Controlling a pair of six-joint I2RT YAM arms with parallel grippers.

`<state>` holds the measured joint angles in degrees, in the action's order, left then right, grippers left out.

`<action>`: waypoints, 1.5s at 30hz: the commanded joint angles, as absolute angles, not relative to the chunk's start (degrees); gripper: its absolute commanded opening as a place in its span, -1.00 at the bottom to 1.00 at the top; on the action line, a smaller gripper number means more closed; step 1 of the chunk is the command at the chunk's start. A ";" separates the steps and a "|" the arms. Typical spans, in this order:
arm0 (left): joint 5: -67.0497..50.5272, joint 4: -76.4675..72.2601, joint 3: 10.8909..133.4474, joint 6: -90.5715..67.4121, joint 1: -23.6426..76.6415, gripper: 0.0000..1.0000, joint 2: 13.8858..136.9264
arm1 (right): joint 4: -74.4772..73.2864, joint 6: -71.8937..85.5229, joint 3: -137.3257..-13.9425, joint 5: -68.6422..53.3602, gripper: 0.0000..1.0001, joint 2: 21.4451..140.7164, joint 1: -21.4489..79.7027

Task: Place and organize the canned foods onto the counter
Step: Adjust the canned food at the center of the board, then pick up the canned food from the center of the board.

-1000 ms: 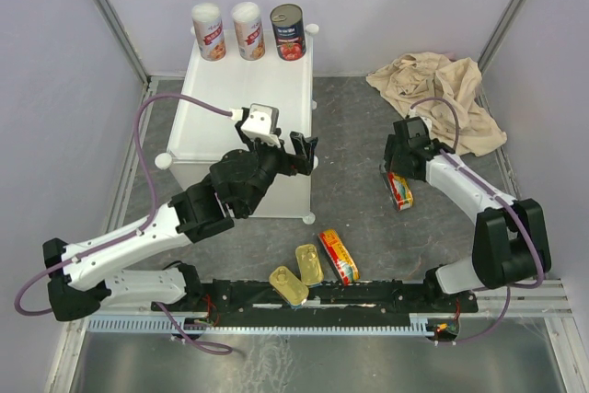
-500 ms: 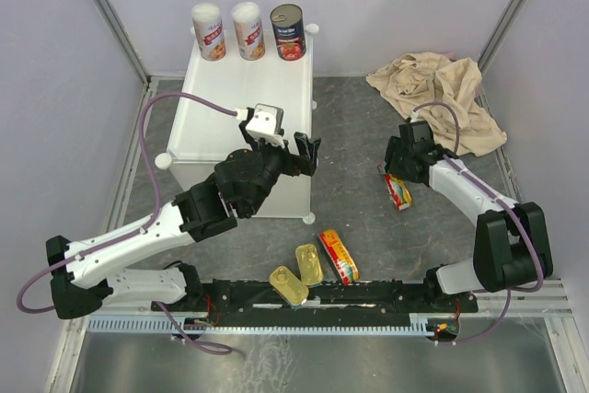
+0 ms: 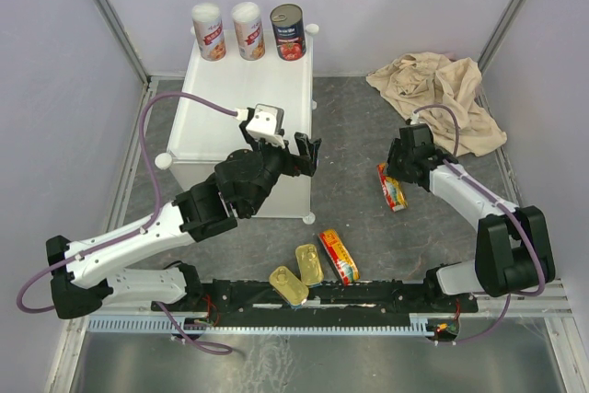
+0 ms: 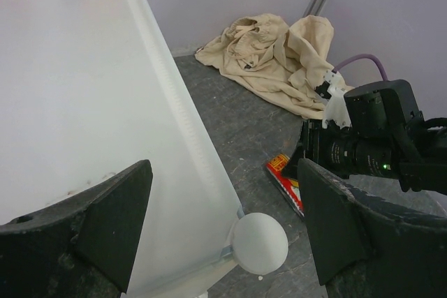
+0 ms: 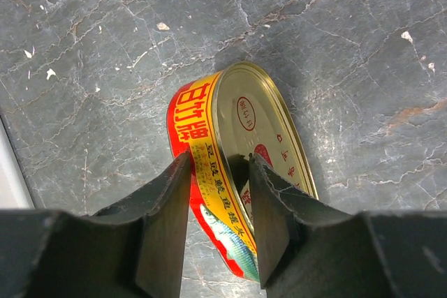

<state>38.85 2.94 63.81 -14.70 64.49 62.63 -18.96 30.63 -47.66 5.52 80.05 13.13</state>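
Big white cube counter by the tabletop's far left corner. Left gripper over its near right corner, wide open, holding nothing. Right gripper toward the right edge, pinching a red-and-yellow flat oblong tin on edge. Might twist and slip out: small grip, smooth metal.

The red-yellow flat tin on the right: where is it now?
Top view, right of centre: the red-yellow tin is clamped on edge in the right gripper, between the counter and the beige cloth.
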 commanded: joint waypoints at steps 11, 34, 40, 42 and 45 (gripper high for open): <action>39.33 1.15 66.01 -15.73 65.20 0.80 63.85 | -20.48 29.71 -46.49 15.81 -0.17 80.37 18.84; 39.29 0.44 65.36 -15.73 65.48 0.80 64.02 | -23.16 29.90 -48.65 25.02 -0.01 80.90 27.02; 39.22 0.44 65.60 -15.50 65.56 0.80 63.77 | -25.17 29.38 -48.94 25.96 0.27 77.05 27.68; 39.14 0.44 65.65 -15.38 65.57 0.80 63.73 | -25.92 29.08 -48.69 26.35 0.40 75.85 27.60; 39.15 0.44 65.61 -15.38 65.63 0.80 63.75 | -26.97 29.01 -48.31 25.86 0.64 74.83 27.61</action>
<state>38.85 2.90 63.81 -14.70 65.12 64.16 -25.47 29.56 -47.37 24.34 77.45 27.35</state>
